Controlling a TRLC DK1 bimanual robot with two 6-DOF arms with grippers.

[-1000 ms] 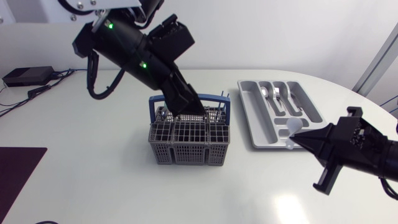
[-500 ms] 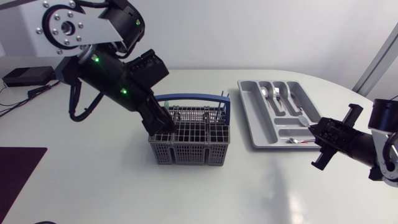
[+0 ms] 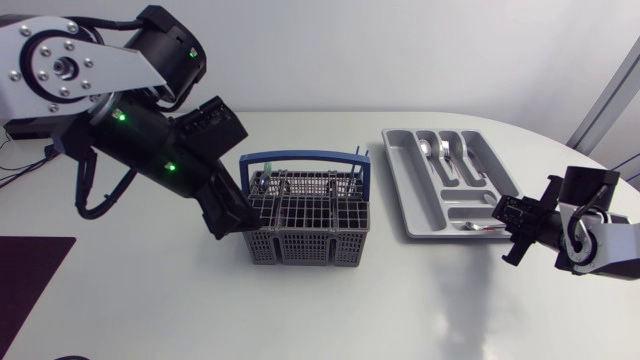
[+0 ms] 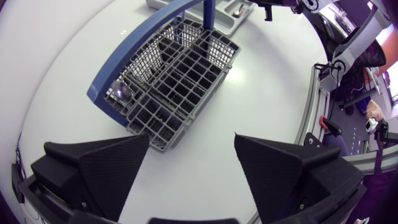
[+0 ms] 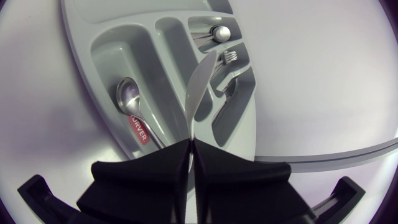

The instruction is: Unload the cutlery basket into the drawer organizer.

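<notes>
From overhead, our left gripper (image 3: pixel 228 222) is just beside the cutlery basket's (image 3: pixel 310 238) left edge, and our right gripper (image 3: pixel 508 222) is at the drawer organizer's (image 3: pixel 395 172) near corner.

At our left wrist, the fingers are spread wide over bare table (image 4: pixel 186 180), with the basket ahead.

At our right wrist, the fingers pinch a white spoon that reaches over the organizer, with a spoon (image 5: pixel 126 95) lying in the compartment beside it.

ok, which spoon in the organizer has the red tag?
The spoon alone in the compartment nearest the right gripper; the other spoon lies beside the fork.

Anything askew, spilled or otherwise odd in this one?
Only mildly: the white spoon slants across the grey plastic drawer organizer's dividers rather than along a slot, its near end pinched between the right gripper's fingers. Nothing looks spilled or damaged.
</notes>
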